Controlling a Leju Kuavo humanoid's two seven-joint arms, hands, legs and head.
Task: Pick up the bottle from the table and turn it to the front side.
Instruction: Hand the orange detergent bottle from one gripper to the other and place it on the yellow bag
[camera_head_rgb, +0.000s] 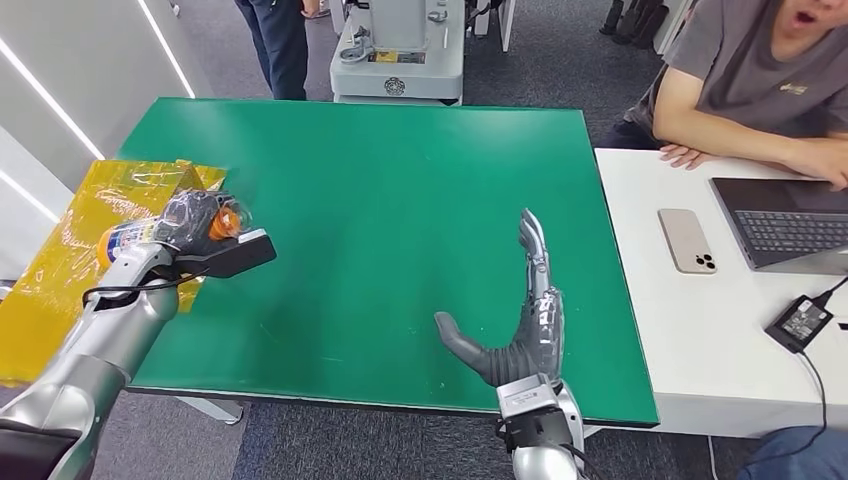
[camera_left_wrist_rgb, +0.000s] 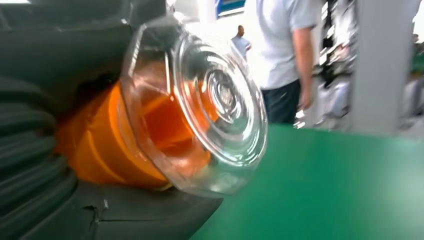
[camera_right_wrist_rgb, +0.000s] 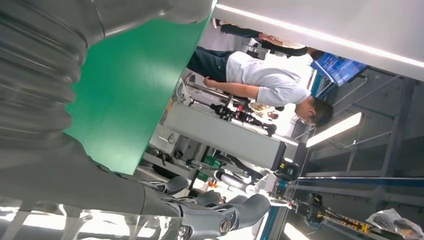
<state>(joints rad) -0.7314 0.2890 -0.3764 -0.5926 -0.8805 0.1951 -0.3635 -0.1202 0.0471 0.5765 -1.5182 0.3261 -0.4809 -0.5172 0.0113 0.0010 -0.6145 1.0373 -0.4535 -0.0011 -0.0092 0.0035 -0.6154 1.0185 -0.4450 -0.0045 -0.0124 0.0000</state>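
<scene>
My left hand (camera_head_rgb: 195, 228) grips an orange bottle (camera_head_rgb: 150, 232) with a clear cap and a blue-and-white label, held lying sideways above the left edge of the green table (camera_head_rgb: 400, 200). In the left wrist view the bottle's clear cap and orange body fill the space against my grey fingers (camera_left_wrist_rgb: 35, 165). My right hand (camera_head_rgb: 520, 320) stands open near the table's front edge, fingers stretched forward and thumb out to the left, holding nothing. The right wrist view looks past its ribbed cover (camera_right_wrist_rgb: 35, 90) at the green tabletop (camera_right_wrist_rgb: 130, 85).
A yellow plastic-wrapped surface (camera_head_rgb: 80, 250) lies under my left arm at the left. A white desk (camera_head_rgb: 650, 330) on the right carries a phone (camera_head_rgb: 687, 240), a laptop (camera_head_rgb: 790, 225) and a power brick (camera_head_rgb: 800, 322); a person (camera_head_rgb: 760, 80) leans on it. Another person (camera_head_rgb: 278, 40) and a machine (camera_head_rgb: 400, 50) stand beyond the table.
</scene>
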